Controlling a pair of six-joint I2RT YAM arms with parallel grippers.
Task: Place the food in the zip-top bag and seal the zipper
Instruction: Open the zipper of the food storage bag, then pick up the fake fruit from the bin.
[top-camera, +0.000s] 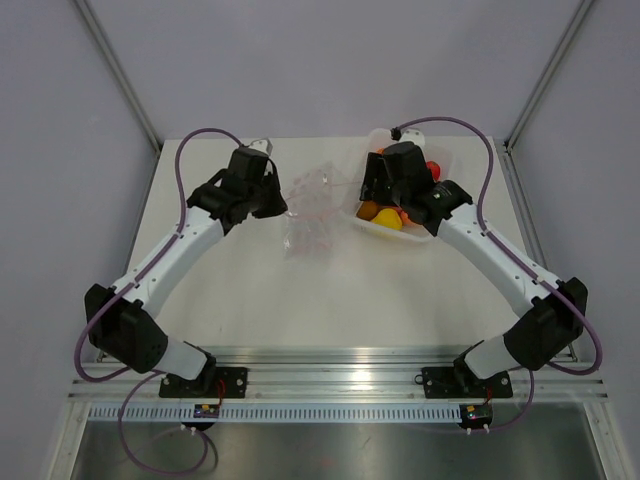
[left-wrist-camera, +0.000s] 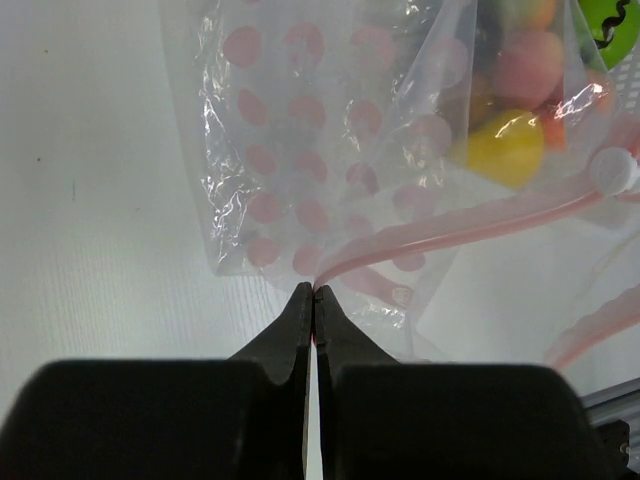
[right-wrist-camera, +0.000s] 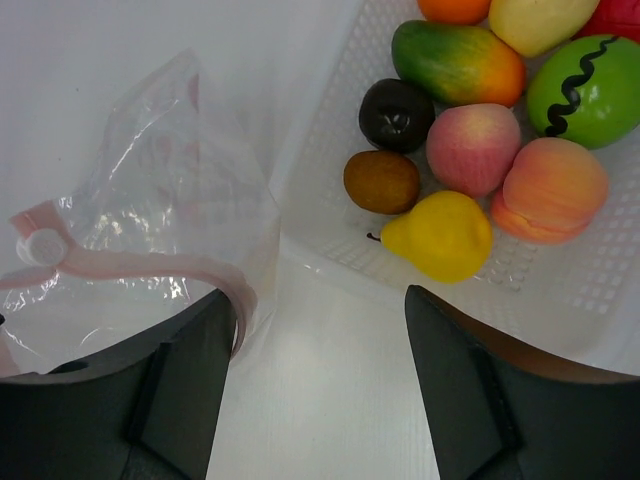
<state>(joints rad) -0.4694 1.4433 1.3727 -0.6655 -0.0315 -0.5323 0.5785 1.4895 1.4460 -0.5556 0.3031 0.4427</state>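
White tabletop (top-camera: 250, 300), pale walls on three sides, arms bolted at the near edge. Hanging from the left gripper between them: clear bag (top-camera: 315, 210) with pink dots, just beside the tray (right-wrist-camera: 560, 290) on the right.

Left gripper (left-wrist-camera: 313, 292) pressed flat together, pinching one end of the zipper (left-wrist-camera: 470, 225). Probably done to anchor that edge and hold the bag up so its mouth can be opened wide. Running from the pinch toward the tray: the pink strip, arched up off the table, with a second strip apart from it lower down, so the mouth is gaping rather than sealed.

Right gripper (right-wrist-camera: 318, 295) spread wide, nothing between the fingers, hanging over the gap between bag mouth and tray. Seemingly poised to grasp the free side of the bag's mouth.

Food (right-wrist-camera: 470, 150) heaped close together in the tray, yellow pear (right-wrist-camera: 440, 235) nearest the tray's front rim. None visibly inside the bag.

Open room on the bare table near the arm bases and left of the bag. Tight at the bag edge, against or over the tray rim, cannot tell which. Little space behind the tray before the far wall.
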